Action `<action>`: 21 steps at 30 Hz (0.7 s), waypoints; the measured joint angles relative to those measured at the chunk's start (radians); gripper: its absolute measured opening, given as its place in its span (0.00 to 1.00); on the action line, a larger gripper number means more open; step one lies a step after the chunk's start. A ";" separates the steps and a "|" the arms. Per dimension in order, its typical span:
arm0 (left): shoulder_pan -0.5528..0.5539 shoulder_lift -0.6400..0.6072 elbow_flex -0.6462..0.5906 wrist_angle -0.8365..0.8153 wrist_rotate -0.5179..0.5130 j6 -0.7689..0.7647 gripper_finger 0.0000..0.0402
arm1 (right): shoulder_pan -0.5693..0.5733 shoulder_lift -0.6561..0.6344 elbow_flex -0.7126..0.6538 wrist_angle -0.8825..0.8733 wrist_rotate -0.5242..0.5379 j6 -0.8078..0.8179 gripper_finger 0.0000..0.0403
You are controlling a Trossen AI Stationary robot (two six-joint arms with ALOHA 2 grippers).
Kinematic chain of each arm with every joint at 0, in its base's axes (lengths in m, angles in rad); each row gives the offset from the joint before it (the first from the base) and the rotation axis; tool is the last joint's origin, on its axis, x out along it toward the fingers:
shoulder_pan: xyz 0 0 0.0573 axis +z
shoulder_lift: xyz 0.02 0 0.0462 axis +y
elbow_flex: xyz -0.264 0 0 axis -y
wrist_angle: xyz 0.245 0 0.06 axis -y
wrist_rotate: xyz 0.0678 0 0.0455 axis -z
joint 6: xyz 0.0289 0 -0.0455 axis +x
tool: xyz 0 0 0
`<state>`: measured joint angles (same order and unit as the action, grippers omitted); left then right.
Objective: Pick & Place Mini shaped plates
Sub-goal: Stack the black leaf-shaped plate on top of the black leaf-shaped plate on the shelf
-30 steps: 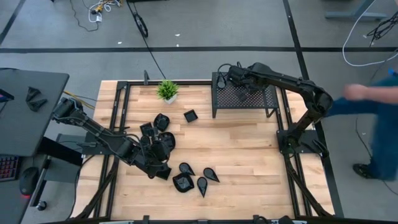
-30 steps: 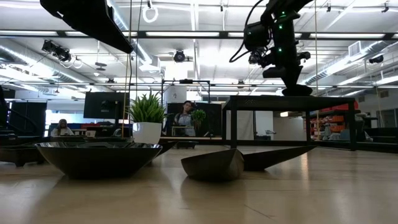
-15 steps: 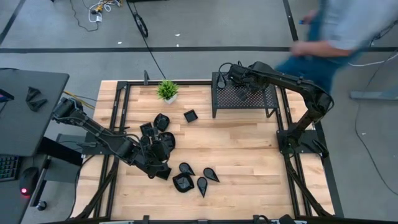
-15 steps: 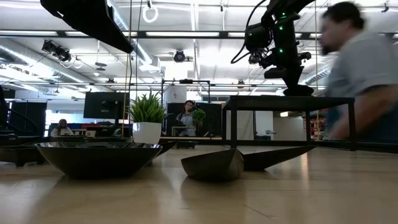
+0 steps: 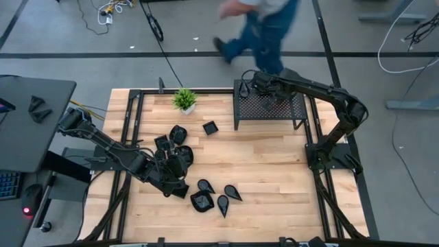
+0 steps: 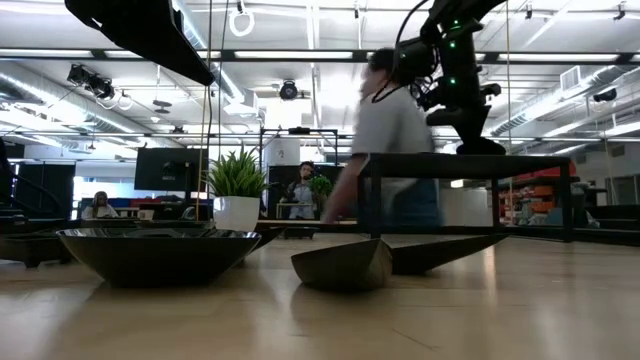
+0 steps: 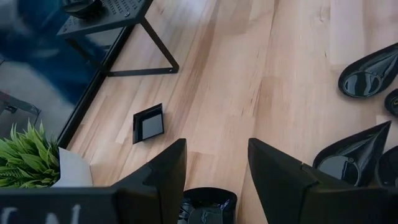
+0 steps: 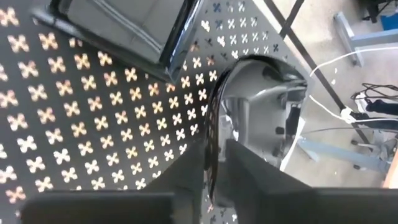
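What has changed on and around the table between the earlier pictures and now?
A person has walked from the right side of the room to behind the rack. The right gripper, over the rack, is letting go of a plate's rim. The left gripper and the plates by it have not moved.

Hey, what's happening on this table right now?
A two-armed robot is moving small glossy black dishes from the wooden table onto a black perforated metal rack. The right hand is over the rack, its fingers close on either side of a dish's rim as the dish sits on the rack. The left hand hovers open above the cluster of dishes. A person is walking past behind the table.
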<state>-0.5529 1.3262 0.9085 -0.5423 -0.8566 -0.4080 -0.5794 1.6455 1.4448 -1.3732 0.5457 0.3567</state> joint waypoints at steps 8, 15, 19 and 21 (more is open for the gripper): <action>0.000 0.000 0.000 0.000 0.000 0.000 0.44 | -0.011 -0.019 0.000 -0.045 -0.032 -0.072 0.30; 0.000 0.000 0.000 0.013 0.000 0.000 0.44 | -0.011 -0.079 0.000 -0.043 -0.119 -0.097 0.22; 0.000 0.000 0.000 0.020 0.000 0.001 0.44 | -0.011 -0.096 0.000 -0.044 -0.120 -0.095 0.14; 0.000 0.000 0.000 0.021 0.000 0.001 0.44 | -0.011 -0.097 0.000 -0.043 -0.121 -0.095 0.10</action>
<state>-0.5529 1.3262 0.9085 -0.5210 -0.8566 -0.4068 -0.5900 1.5490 1.4448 -1.4165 0.4252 0.2615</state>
